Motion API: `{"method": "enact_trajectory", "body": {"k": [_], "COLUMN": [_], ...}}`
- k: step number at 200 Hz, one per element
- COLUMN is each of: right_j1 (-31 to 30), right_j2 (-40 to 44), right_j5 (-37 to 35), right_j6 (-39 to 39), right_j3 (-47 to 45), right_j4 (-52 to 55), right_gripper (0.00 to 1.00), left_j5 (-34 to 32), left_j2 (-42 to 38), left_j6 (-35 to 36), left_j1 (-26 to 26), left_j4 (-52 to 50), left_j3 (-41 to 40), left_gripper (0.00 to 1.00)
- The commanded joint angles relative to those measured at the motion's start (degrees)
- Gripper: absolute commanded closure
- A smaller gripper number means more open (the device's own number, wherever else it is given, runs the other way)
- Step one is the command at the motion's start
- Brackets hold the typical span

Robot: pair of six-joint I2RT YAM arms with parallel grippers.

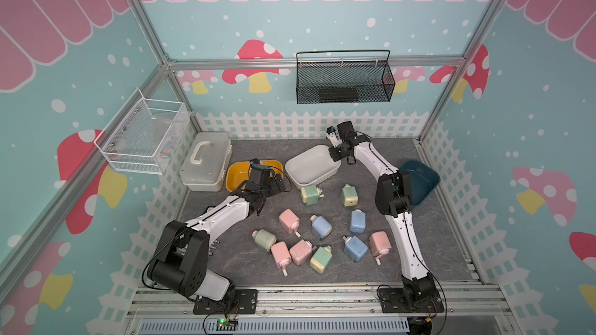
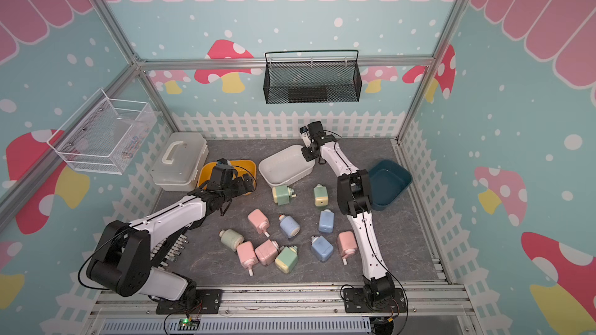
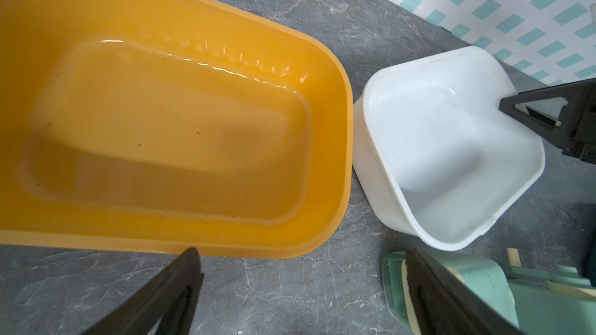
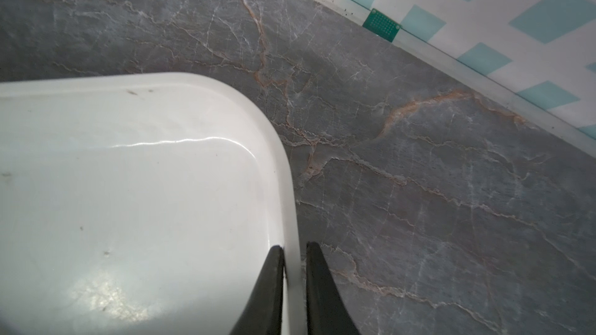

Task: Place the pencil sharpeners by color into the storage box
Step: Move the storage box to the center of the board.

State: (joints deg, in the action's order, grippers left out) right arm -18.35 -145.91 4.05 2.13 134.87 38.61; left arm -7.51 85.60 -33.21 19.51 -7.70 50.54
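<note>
White plastic rim pinched in the right hand (image 4: 294, 246), no sharpener sorted yet

One finger sits inside and one outside the rim of the white tub (image 4: 280, 156) at its far corner, pressed onto it (a pull here would probably drag the tub over the table (image 4: 419, 188)). The left hand (image 3: 301, 251) is spread wide and empty beside the yellow tub (image 3: 342, 124), and is the nearer hand to a green sharpener (image 3: 483, 285). All the pencil sharpeners (image 1: 321, 227) lie loose between the arms, on the robot's side of both hands.
</note>
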Motion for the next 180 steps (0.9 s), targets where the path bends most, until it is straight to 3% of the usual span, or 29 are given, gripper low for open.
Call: {"method": "enact_trajectory", "body": {"k": [1,56,85,145,180], "right_j1": [0.06,0.02,0.05,-0.09,-0.17], "right_j2": [-0.19,3.36,5.87,16.98,19.36], "right_j5": [-0.22,-0.07,0.67,6.43,5.75], "right_j6": [-0.15,-1.91,-5.65,-15.4,-20.82], "right_j3": [1.21,-2.82,-5.82,-25.63,-32.48], "right_j4": [1.94,0.91,0.37,-9.64,-14.06], "right_gripper": [0.89,1.0,1.0,1.0,1.0], "left_j5": [0.88,1.56,3.26,5.92,7.21], "left_j2": [0.87,2.3,3.91,9.94,13.13], "left_j6": [0.35,0.15,0.7,1.15,1.47], "left_j1": [-0.6,-0.93,-1.05,-1.09,-1.14], "left_j4": [-0.6,-1.28,-1.28,-2.28,-3.8], "left_j3": [1.42,3.03,4.81,10.54,13.73], "left_gripper": [0.01,0.01,0.01,0.01,0.01]}}
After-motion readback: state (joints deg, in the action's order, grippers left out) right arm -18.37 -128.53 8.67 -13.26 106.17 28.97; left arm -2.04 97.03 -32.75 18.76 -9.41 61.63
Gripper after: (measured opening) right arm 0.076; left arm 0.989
